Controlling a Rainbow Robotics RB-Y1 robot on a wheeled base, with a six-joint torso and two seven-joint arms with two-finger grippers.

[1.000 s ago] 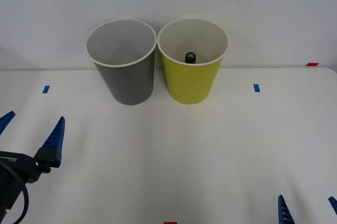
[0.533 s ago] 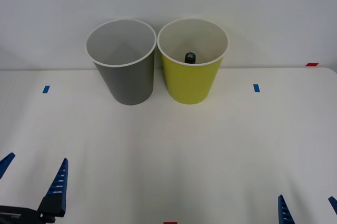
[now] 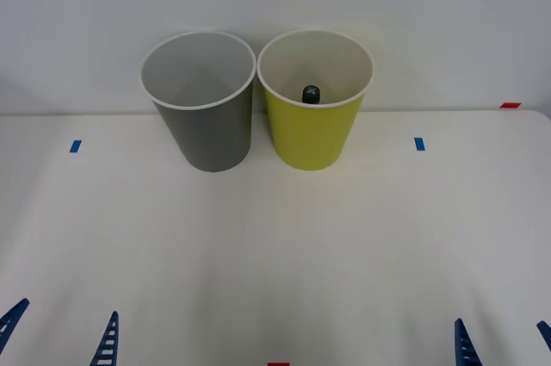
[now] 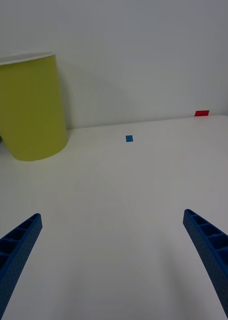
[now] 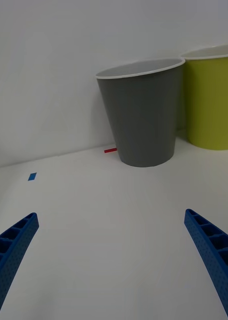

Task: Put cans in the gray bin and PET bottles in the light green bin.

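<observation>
Front view has the two bins standing side by side at the far edge of the tabletop (image 3: 275, 254), against the wall: the gray bin (image 3: 207, 138) toward the robot's left, the light green bin (image 3: 312, 138) just beside it on the right, their rims nearly touching. Inside the green one a black cap (image 3: 311, 92) pokes up above the near rim, which I take to be the PET bottle standing or leaning within; its label is hidden by the bin wall. The gray bin's white inside looks bare as far as can be seen from here, though its bottom is out of sight.

Nothing else lies on the white surface, apart from small blue and red tape marks. The left gripper (image 3: 60, 336) is held well above the near left corner, fingers spread wide and holding nothing; the right gripper (image 3: 504, 340) waits at the near right corner, likewise spread wide and free.

Judging from this, the bottle is sorted and no can waits to be placed, so the job looks finished or nearly so.
</observation>
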